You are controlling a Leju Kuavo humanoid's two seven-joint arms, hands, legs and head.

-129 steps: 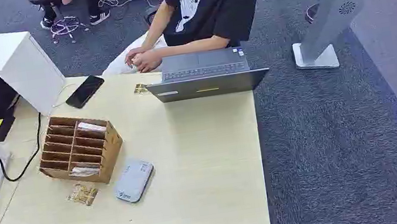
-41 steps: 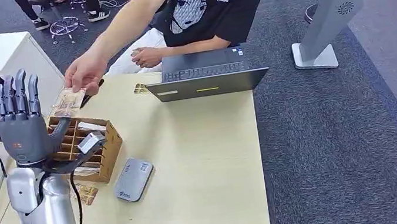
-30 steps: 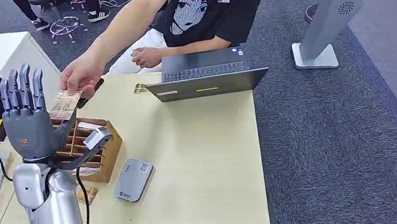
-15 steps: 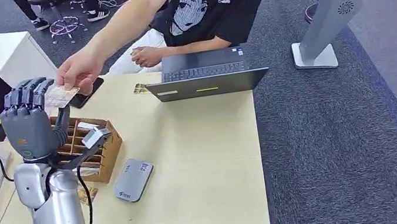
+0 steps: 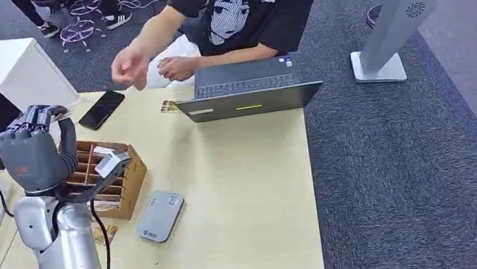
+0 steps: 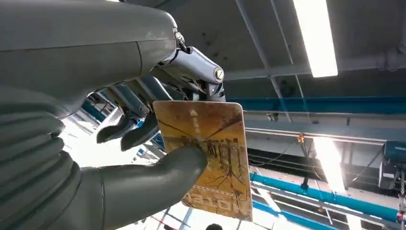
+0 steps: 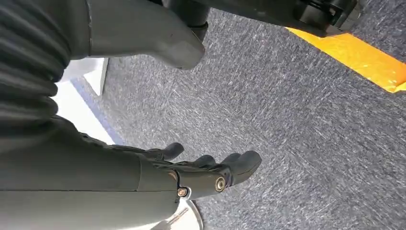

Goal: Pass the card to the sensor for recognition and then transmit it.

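Now the desk (image 5: 245, 198) carries everything: a laptop (image 5: 247, 94) at its far edge before the seated person (image 5: 252, 4), a cardboard organiser (image 5: 110, 175) toward the near-left corner, and the flat grey sensor (image 5: 160, 216) just beside it, near the front edge. The left hand (image 5: 35, 154) is raised above the organiser, its thumb and fingers pinching the card (image 6: 210, 158) by one side, most of the card standing free. The right hand (image 7: 191, 177) hangs over carpet, fingers apart, holding nothing. To do this step well, I judge the arm should lower the card flat over the sensor's top, keeping the pinch firm.
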